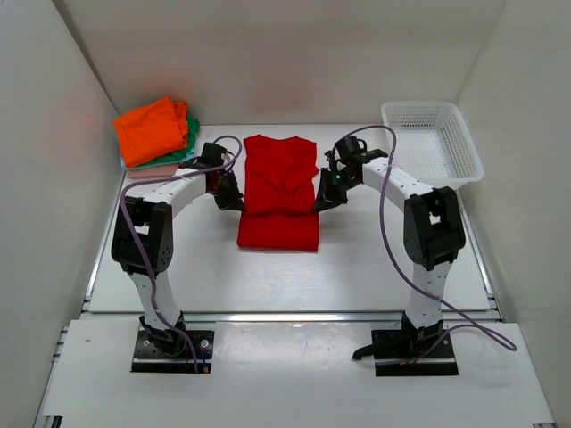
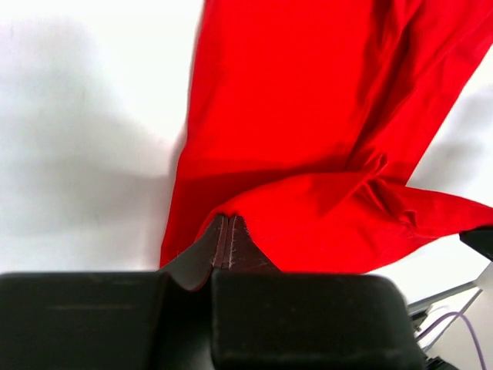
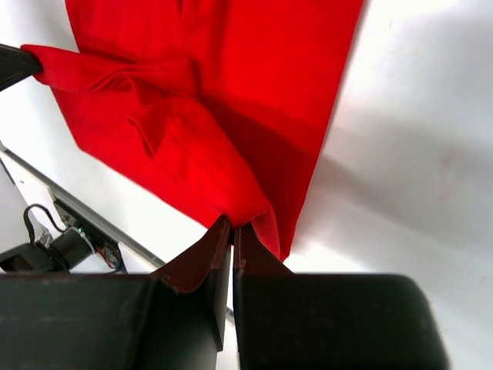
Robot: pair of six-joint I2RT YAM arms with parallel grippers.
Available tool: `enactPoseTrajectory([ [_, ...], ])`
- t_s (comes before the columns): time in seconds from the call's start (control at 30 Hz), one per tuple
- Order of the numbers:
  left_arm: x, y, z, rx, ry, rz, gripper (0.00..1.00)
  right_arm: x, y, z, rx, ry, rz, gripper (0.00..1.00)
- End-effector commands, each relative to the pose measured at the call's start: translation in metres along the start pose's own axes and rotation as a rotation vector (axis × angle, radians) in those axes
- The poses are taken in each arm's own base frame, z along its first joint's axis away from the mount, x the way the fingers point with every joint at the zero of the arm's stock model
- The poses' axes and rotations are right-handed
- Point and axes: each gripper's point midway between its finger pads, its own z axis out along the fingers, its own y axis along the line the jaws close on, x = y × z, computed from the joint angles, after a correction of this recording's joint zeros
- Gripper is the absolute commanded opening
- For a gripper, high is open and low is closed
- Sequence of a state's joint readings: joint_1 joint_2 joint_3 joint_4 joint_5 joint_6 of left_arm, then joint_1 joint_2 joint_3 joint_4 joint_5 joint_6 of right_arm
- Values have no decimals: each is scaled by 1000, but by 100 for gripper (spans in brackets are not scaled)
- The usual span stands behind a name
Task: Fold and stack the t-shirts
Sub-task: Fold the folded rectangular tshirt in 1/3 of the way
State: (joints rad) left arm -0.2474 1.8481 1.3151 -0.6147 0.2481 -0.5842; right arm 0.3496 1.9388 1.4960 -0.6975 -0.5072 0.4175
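A bright red t-shirt [image 1: 280, 192] lies lengthwise in the middle of the table, its sides folded in. My left gripper [image 1: 234, 201] is shut on the shirt's left edge [image 2: 254, 208]. My right gripper [image 1: 321, 201] is shut on the shirt's right edge [image 3: 254, 212]. Both hold the cloth a little above the table at about mid-length. A folded orange t-shirt [image 1: 152, 130] lies on a green one [image 1: 190, 143] at the back left, with a pale pink one barely showing beneath.
A white plastic mesh basket [image 1: 432, 143] stands at the back right. White walls close in the table on the left, right and back. The table's front edge runs just ahead of the arm bases.
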Motion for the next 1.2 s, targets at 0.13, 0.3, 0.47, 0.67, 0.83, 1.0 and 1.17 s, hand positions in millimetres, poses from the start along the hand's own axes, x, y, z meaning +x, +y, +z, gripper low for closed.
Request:
enactPoseTrajectory([
  [0.13, -36, -8, 2, 33, -45, -17, 0, -35, -4, 1, -3, -3, -24, 0],
  [0.3, -58, -12, 5, 43, -71, -32, 0, -57, -10, 7, 3, -21, -22, 0],
  [0.47, -71, -25, 13, 76, -74, -36, 0, -76, -18, 8, 4, -33, -2, 0],
  [0.67, -79, -25, 25, 82, -62, -57, 0, -90, -26, 16, 10, -21, 12, 0],
  [0.83, -87, -20, 30, 68, -70, -72, 0, -96, -32, 28, 25, -13, 17, 0],
  [1.0, -108, -19, 22, 131, -121, -84, 19, -113, -41, 18, 44, -72, 36, 25],
  [1.17, -142, -27, 5, 274, -212, -115, 33, -123, -43, -2, 110, -173, 42, 45],
])
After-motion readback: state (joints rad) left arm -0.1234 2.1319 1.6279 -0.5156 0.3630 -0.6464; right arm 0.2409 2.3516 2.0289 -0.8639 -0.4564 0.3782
